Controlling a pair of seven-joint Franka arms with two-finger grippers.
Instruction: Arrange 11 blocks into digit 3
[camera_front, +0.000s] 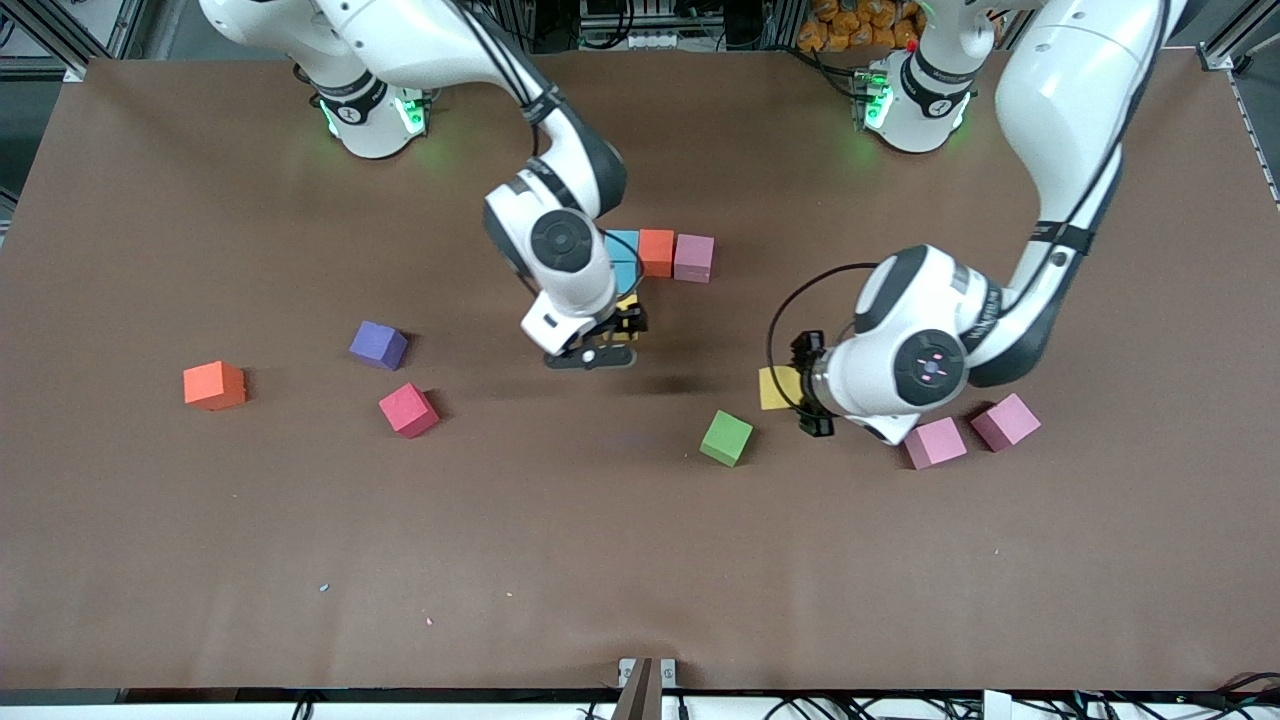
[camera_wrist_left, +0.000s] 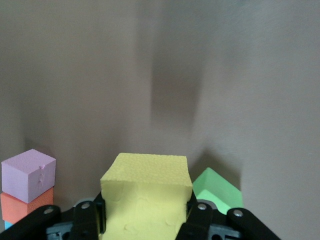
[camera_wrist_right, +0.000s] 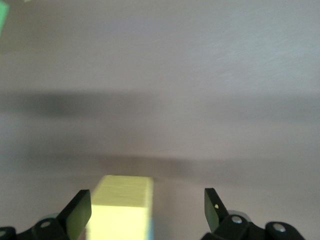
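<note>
Lying nearest the camera, the green block (camera_front: 727, 438) sits loose on the table (camera_front: 640, 560), with two pink blocks (camera_front: 934, 442) (camera_front: 1006, 421) toward the left arm's end, and a red block (camera_front: 408, 410), an orange block (camera_front: 214, 385) and a purple block (camera_front: 378, 345) scattered toward the right arm's end. A little farther back, the left gripper (camera_front: 808, 392) has its jaws closed on a yellow block (camera_front: 778, 388); the left wrist view shows that block (camera_wrist_left: 146, 192) pinched between the pads (camera_wrist_left: 196, 212), and it is lifted off the table. Farther still, the right gripper (camera_front: 600, 345) hangs with its jaws spread wide and empty over a second yellow block (camera_wrist_right: 122, 207), which appears to have been set down as the middle bar's first block, just nearer the camera than two teal blocks (camera_front: 622, 262). The farther teal block, an orange one (camera_front: 656, 252) and a pink one (camera_front: 694, 257) form the first bar of the digit 3, farthest from the camera. Judging by this, the figure is partly built: one bar, one connector and the middle bar's first block placed. The next move probably calls for the right arm to lift clear so the left can bring its yellow block in to continue the middle bar. Much of the placed yellow block and part of the nearer teal one are hidden under the right wrist, so their alignment cannot be judged.
</note>
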